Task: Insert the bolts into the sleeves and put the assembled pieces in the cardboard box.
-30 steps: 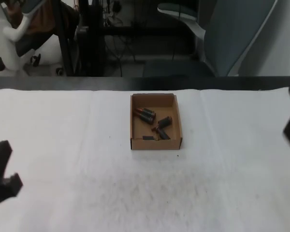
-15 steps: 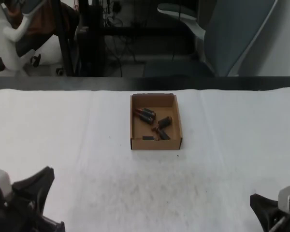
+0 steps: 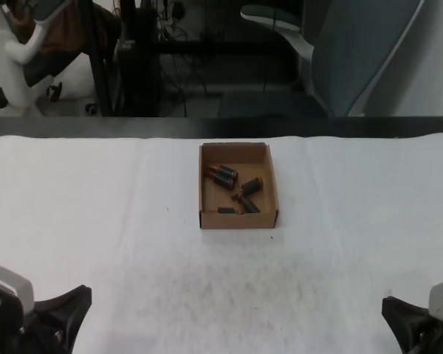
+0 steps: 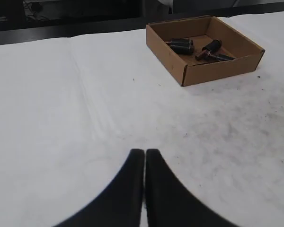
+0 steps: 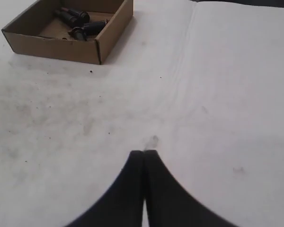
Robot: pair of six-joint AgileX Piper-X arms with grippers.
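Dark assembled pieces (image 3: 249,185) lie in the open brown cardboard box (image 3: 238,219); both arms' jaws pressed together, empty.

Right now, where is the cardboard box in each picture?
High view: the cardboard box sits in the middle of the white cloth.
Left wrist view: the cardboard box lies far out past the shut left gripper.
Right wrist view: the cardboard box lies far out past the shut right gripper.
Shared landmark: the dark pieces lying inside the box.

Pieces (image 3: 248,185) in cardboard box (image 3: 238,219) too small to make out, left arm (image 3: 37,322) and right arm (image 3: 426,326) cropped
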